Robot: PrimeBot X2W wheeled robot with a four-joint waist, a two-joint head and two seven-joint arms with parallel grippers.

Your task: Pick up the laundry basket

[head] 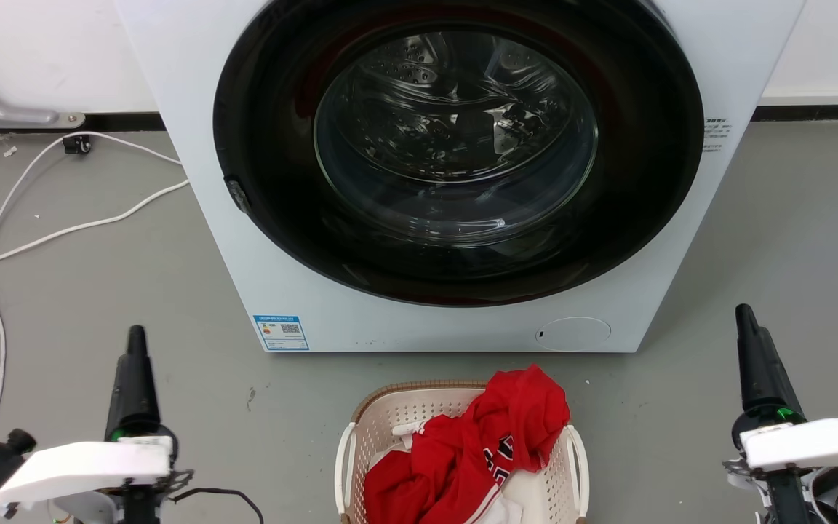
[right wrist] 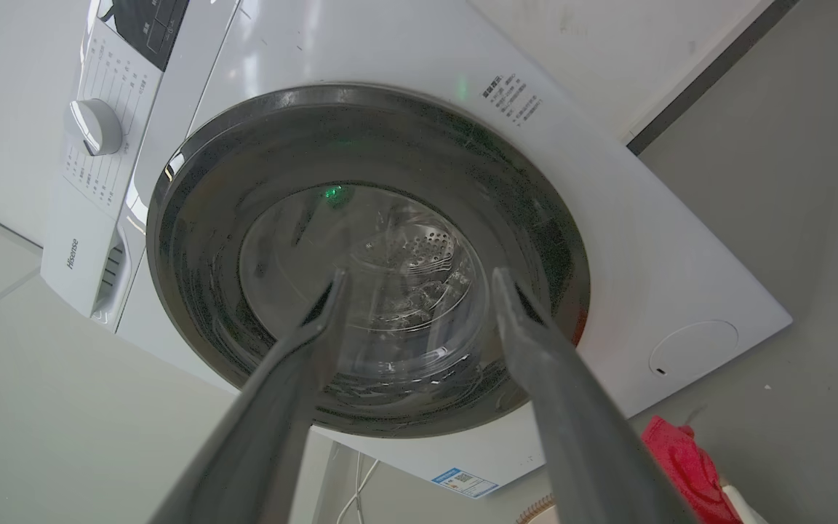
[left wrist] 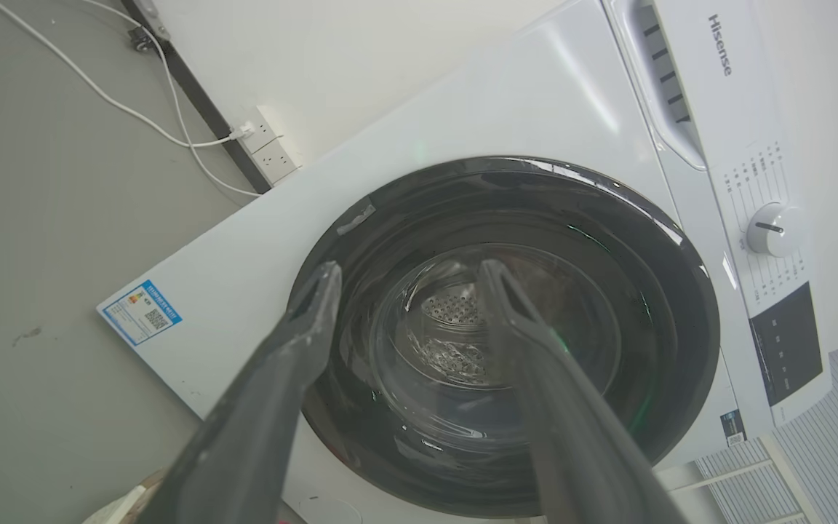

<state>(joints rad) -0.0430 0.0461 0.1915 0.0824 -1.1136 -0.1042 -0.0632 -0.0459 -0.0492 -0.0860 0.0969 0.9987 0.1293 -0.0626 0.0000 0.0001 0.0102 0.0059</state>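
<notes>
- Left gripper point(left wrist: 408, 268): its two long dark fingers point(left wrist: 273, 378) are spread wide apart, holding nothing and touching nothing. The left wrist view looks between them at the machine door.
- Right gripper point(right wrist: 419, 275): its two dark fingers point(right wrist: 557, 393) are parted just as widely, also empty and touching nothing.
- In the head view the two grippers sit at the lower left and lower right, well apart from the basket. Each is seen edge-on as one dark shape, so the gap cannot be judged there.
- One cream-white perforated plastic laundry basket with a brown woven-look rim point(head: 390, 393) stands on the grey floor point(head: 790, 218), centred between the grippers and just in front of the machine. Two white loop handles show, one on each side. The picture's bottom edge cuts off its near part.
- One crumpled red garment with white trim point(head: 513, 422) fills the basket and hangs over its right rim. A little white cloth shows beneath it, too hidden to identify.
- One large white front-loading washing machine point(head: 390, 327) stands behind the basket, its round dark glass door point(head: 455, 145) shut. Its top is cut off in the head view.
- One small blue label point(head: 281, 332) and one round white cover point(head: 573, 333) sit low on the machine's front; the label's print is too small to read.
- Two white cables point(head: 62, 231) trail over the floor to the left of the machine.
</notes>
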